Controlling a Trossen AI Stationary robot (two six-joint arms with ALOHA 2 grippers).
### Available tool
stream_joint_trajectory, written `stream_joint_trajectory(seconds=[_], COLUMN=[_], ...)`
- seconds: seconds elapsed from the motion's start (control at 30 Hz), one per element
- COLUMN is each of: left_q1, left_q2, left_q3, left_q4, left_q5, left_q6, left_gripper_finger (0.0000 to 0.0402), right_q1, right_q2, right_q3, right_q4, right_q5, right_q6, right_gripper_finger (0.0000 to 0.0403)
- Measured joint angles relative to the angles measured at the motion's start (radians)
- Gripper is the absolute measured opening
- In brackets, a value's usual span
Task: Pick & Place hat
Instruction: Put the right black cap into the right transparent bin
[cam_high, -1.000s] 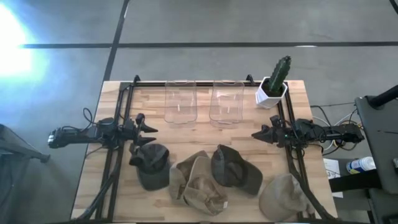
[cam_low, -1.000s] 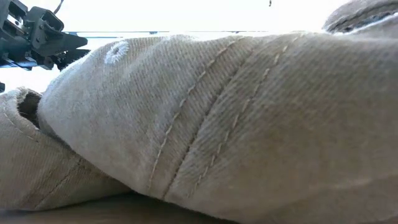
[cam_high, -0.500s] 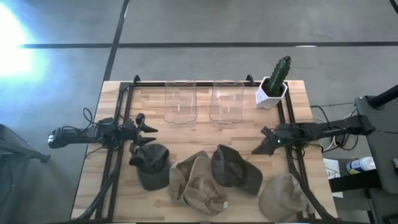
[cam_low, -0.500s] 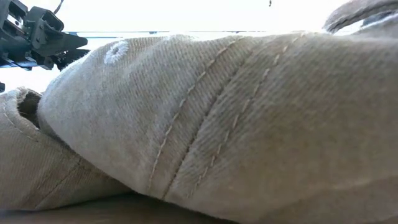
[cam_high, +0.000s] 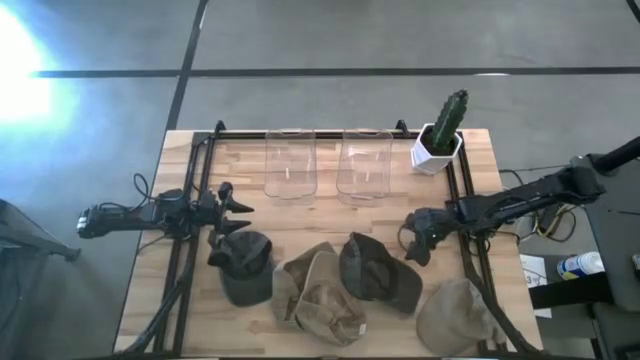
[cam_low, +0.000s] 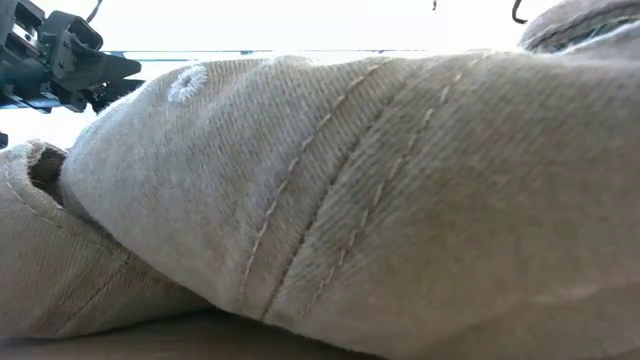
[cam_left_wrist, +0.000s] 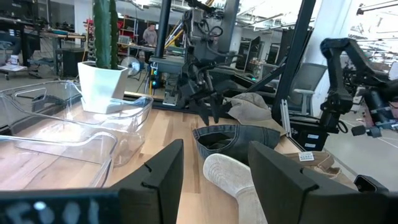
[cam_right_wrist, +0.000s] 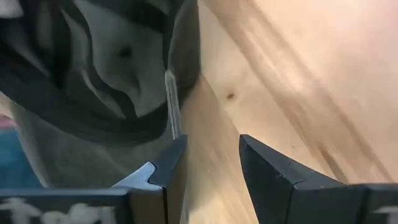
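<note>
Several caps lie on the wooden table's near half: a dark grey cap (cam_high: 246, 268), a tan cap (cam_high: 320, 295) that fills the low view (cam_low: 380, 190), a dark olive cap (cam_high: 375, 272) lying crown down, and a beige cap (cam_high: 455, 315). My right gripper (cam_high: 411, 250) is open and tipped downward, hovering just right of the olive cap, whose rim (cam_right_wrist: 112, 68) shows ahead of its fingers (cam_right_wrist: 211, 168). My left gripper (cam_high: 240, 213) is open and waits just beyond the dark grey cap, also seen in its wrist view (cam_left_wrist: 214, 180) and the low view (cam_low: 70, 60).
Two clear plastic bins (cam_high: 290, 163) (cam_high: 363, 165) stand side by side at the table's far side. A cactus in a white pot (cam_high: 440, 135) stands at the far right corner. Black frame rails (cam_high: 185, 250) (cam_high: 470, 260) run along both sides. Bare wood lies between bins and caps.
My right gripper has moved from the right rail toward the table's near side, reaching the olive cap, and has tipped its fingers downward. The caps have stayed in place.
</note>
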Motion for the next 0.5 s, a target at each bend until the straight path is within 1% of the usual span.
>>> stream_joint_trajectory(seconds=[0.1,0.3,0.5], left_q1=[0.0,0.0,0.0], left_q2=[0.0,0.0,0.0], left_q3=[0.0,0.0,0.0], left_q4=[0.0,0.0,0.0], left_q5=[0.0,0.0,0.0], left_q6=[0.0,0.0,0.0], left_gripper_finger=[0.0174,0.0174,0.0174], right_q1=[0.004,0.023,0.021], right_q2=[0.103,0.291,0.471], right_q3=[0.043,0.118,0.161], right_q4=[0.01,0.035,0.131], right_q5=[-0.056,-0.085,-0.208], right_q6=[-0.046,-0.166,-0.19], right_gripper_finger=[0.0141,0.0141,0.0141])
